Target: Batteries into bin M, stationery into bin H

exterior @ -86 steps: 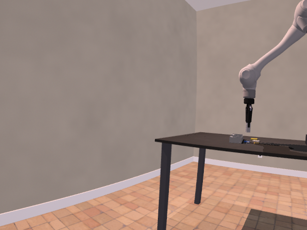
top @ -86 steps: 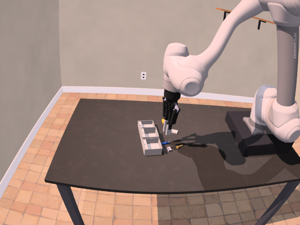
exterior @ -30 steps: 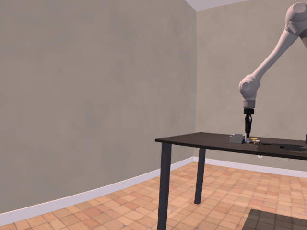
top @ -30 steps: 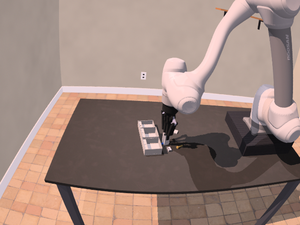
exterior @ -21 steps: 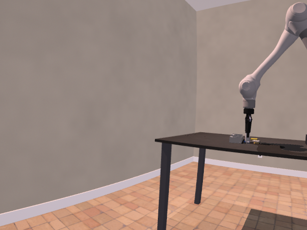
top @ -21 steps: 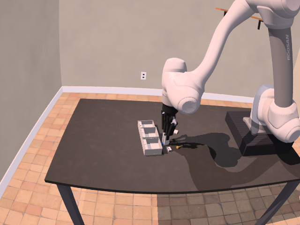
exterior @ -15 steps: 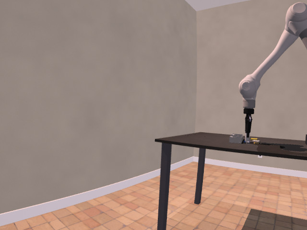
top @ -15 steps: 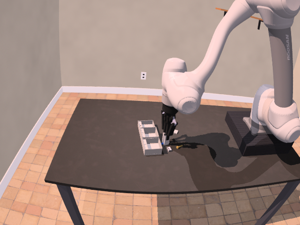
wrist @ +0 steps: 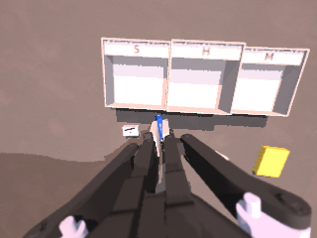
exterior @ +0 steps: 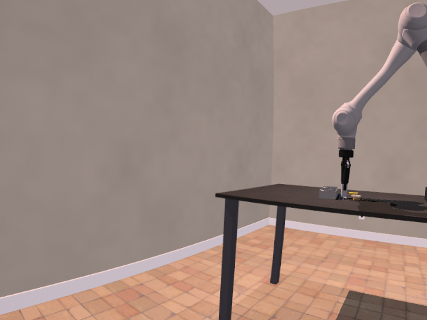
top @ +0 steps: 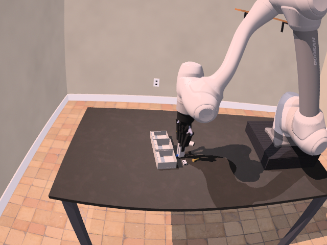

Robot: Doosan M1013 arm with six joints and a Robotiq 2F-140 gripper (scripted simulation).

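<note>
ahead: your tool (wrist: 159, 135) faces the bin row (wrist: 204, 79) wall | left: small white item (wrist: 130, 130) close | right: yellow block (wrist: 270, 161) apart | above bins: open

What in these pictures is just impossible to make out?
Top view: the letters on the bins, too small.
Wrist view: most of the blue-tipped stick, hidden between the shut gripper fingers.
Wrist view: the small white item, too blurred to name.
Exterior view: the yellow bits beside the bins, too small.
</note>
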